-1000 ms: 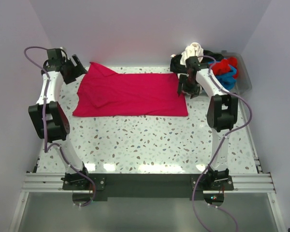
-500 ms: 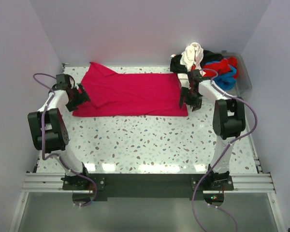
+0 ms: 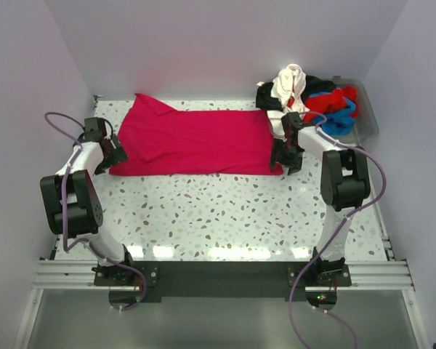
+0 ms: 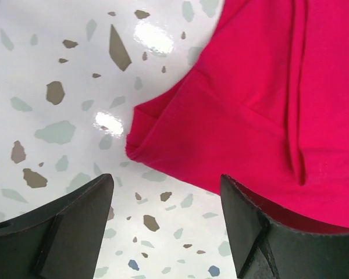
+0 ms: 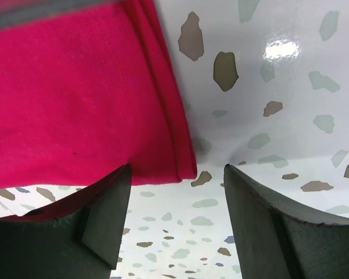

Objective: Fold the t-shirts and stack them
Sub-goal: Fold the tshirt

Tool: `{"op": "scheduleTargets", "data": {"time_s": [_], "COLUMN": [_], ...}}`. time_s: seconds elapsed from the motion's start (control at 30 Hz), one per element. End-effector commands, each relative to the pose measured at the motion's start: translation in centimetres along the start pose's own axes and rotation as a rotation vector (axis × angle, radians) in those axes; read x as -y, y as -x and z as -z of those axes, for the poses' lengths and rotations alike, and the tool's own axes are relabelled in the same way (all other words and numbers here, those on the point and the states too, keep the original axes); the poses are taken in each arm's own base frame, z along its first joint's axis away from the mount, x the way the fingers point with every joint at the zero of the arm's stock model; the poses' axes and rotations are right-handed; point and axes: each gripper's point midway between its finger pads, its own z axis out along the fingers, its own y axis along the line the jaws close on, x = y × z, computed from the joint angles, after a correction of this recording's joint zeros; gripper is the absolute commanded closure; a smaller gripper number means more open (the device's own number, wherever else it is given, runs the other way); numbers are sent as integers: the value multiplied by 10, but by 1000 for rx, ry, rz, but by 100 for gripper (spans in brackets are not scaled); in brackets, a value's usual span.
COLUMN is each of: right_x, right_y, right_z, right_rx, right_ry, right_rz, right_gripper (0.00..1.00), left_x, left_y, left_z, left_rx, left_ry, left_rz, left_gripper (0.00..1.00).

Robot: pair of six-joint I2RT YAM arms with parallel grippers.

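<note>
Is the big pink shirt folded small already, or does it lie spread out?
Spread out: the pink shirt lies flat as one long rectangle on the table, left end rumpled.

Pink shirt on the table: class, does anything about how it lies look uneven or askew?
The pink shirt is not flat: its left end is rumpled, with a corner poking out at the far edge and a diagonal crease.

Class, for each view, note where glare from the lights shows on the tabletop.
Top external: bright patches on the table along its near edge. Left wrist: two glare spots left of the crimson t-shirt. Right wrist: one spot, upper right, clear of the t-shirt.
</note>
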Motion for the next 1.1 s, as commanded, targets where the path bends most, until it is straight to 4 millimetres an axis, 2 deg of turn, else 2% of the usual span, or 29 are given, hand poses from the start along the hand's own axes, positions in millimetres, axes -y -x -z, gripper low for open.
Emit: {"op": "scheduleTargets", "data": {"time_s": [0.0, 0.17, 0.23, 0.3, 0.4, 0.43, 0.47, 0.5, 0.57, 0.6, 0.63, 0.67, 0.77, 1.07], "right_x": [-7, -6, -6, -5, -4, -4, -4, -4, -3, -4, -3, -3, 0, 15], "right_y": [9, 5, 5, 3, 2, 1, 1, -1, 0, 1, 1, 0, 3, 9], "right_z": [16, 13, 10, 8, 2, 2, 1, 0, 1, 2, 2, 3, 7, 15], "right_rx": [60, 53, 56, 52, 44, 40, 39, 35, 34, 32, 28, 25, 26, 29], "right_ry": [34, 32, 31, 31, 26, 26, 25, 24, 22, 22, 20, 19, 1, -83], "right_rz": [-10, -12, -11, -9, -6, -4, -4, -3, 2, 9, 11, 16, 32, 86], "right_gripper": [33, 36, 39, 46, 58, 62, 72, 75, 83, 85, 88, 93, 100, 100], "left_x": [-16, -11, -8, -7, -4, -3, -4, -4, -5, -5, -6, -8, -9, -13], "left_y": [8, 4, 4, 2, -3, -5, -8, -9, -13, -13, -13, -12, -9, -3], "left_z": [0, -8, -11, -13, -16, -17, -17, -18, -19, -19, -19, -19, -17, -18], "left_rx": [44, 26, 25, 16, -2, -6, -11, -12, -19, -21, -20, -17, -3, 14], "left_ry": [79, 61, 47, 39, 24, 15, 15, 13, 16, 16, 19, 23, 20, 29], "left_rz": [-13, -9, -7, -5, -3, -3, -4, -1, -7, -13, -16, -15, -27, -30], "left_gripper": [22, 25, 33, 43, 51, 58, 63, 72, 83, 93, 98, 100, 100, 100]}}
